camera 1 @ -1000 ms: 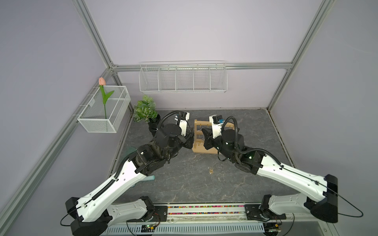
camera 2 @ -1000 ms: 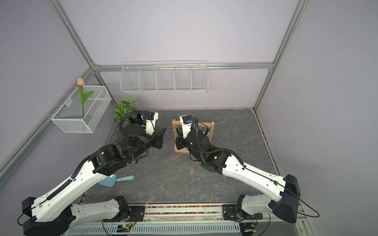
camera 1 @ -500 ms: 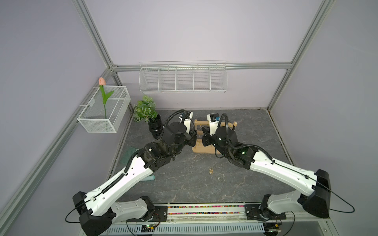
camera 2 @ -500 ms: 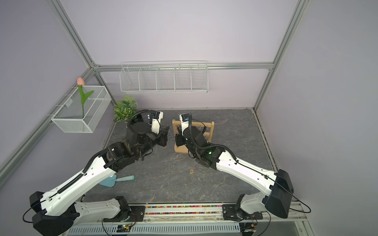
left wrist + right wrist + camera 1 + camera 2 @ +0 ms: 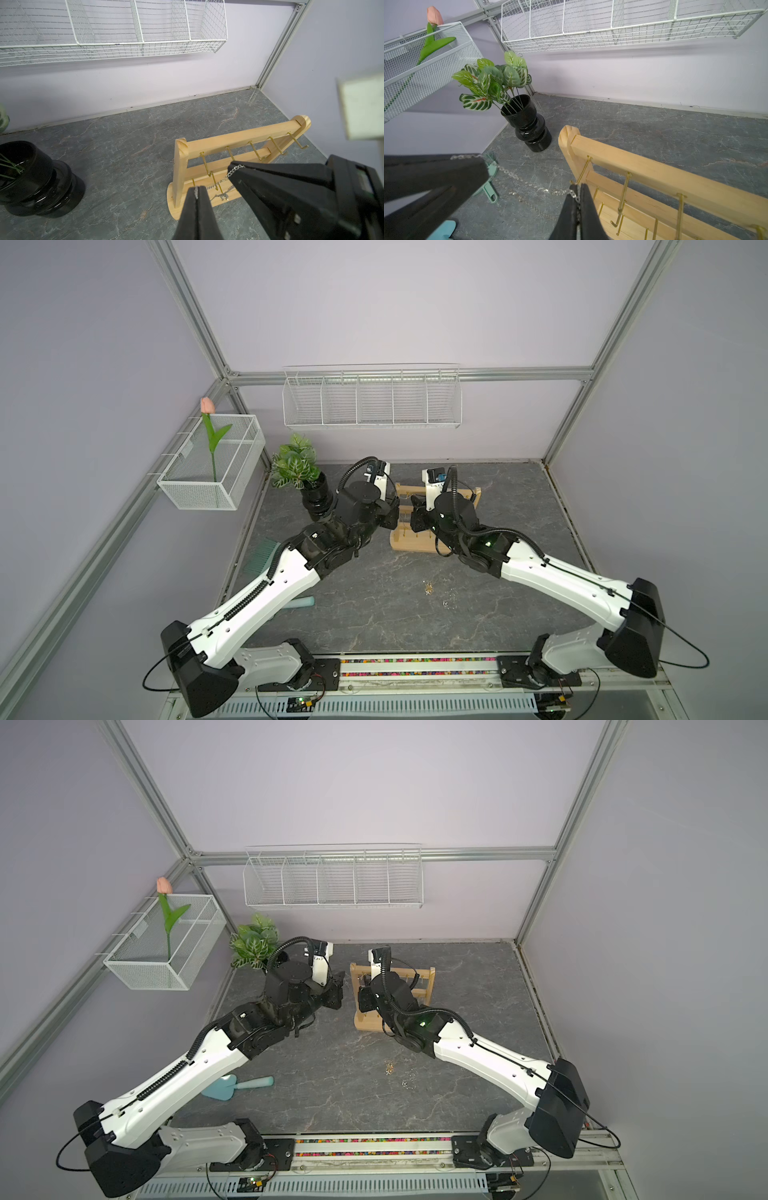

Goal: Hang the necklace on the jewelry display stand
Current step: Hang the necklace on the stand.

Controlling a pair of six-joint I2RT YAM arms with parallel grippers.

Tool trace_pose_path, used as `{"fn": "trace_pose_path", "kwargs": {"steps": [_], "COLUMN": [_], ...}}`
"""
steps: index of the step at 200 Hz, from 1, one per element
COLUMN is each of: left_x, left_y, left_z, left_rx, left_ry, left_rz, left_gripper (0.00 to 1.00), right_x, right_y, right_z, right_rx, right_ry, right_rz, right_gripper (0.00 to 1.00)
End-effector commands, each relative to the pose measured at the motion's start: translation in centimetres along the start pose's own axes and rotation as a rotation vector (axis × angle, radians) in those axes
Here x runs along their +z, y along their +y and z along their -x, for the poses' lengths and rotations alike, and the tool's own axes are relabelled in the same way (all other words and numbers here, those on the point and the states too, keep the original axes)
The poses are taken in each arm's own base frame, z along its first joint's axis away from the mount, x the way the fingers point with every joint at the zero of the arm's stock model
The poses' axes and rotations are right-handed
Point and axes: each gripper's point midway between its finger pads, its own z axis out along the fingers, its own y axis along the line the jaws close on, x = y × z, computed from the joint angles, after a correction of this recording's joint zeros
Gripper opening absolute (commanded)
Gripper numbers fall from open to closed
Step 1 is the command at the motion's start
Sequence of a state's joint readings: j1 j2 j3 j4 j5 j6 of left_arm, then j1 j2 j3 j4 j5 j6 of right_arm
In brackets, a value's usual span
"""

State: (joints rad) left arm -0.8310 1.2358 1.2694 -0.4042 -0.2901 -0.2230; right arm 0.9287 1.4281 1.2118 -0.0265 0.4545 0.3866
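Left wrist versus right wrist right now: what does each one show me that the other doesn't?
Only left wrist: the jewelry display stand end to end, both uprights, with the necklace hanging by its lower hooks. Only right wrist: the plant's leaves, the pink tulip in its mesh basket, and a teal brush. Both: the necklace stretched between the left tool and right tool, both shut on it, the black vase, and the wall basket.
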Motion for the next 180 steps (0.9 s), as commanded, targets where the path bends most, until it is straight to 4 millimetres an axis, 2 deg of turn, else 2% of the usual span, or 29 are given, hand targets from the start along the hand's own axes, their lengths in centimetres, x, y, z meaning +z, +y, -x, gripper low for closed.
{"fn": "trace_pose_path", "kwargs": {"steps": [1,86,180], "left_x": [0.9,2.1,4.4], "left_y": [0.2,0.9,1.0], "left_z": [-0.4,0.0,-0.3], "left_rx": [0.015,0.015,0.005], "left_ry": [-0.002,-0.015,0.001], "left_rz": [0.004,0.026,0.027], "left_gripper": [0.00,0.00,0.00], "right_x": [0.3,0.9,1.8], "right_y": [0.0,-0.9,-1.9], "right_z": [1.0,0.7,-0.6], "right_rx": [0.035,0.081,0.110], "right_ry": [-0.030,-0.039,-0.022], "right_rz": [-0.004,-0.035,-0.063], "right_gripper": [0.08,0.08,0.09]}}
